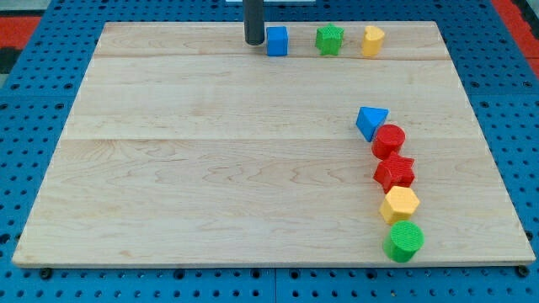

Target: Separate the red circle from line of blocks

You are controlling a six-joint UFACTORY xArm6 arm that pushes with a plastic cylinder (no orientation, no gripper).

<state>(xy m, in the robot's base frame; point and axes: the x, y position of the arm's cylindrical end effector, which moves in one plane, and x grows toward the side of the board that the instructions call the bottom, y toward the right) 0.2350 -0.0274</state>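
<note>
The red circle [388,140] sits second from the top in a line of blocks at the view's right. Above it is a blue triangle [370,122], touching it. Below it come a red star [394,172], a yellow hexagon [399,204] and a green circle [404,241]. My tip [253,40] is at the view's top, just left of a blue cube [276,40], touching or nearly touching it. It is far from the red circle, up and to the left.
A green star [330,39] and a yellow block [373,40] stand in a row right of the blue cube at the top edge. The wooden board [210,168] lies on a blue pegboard [25,126].
</note>
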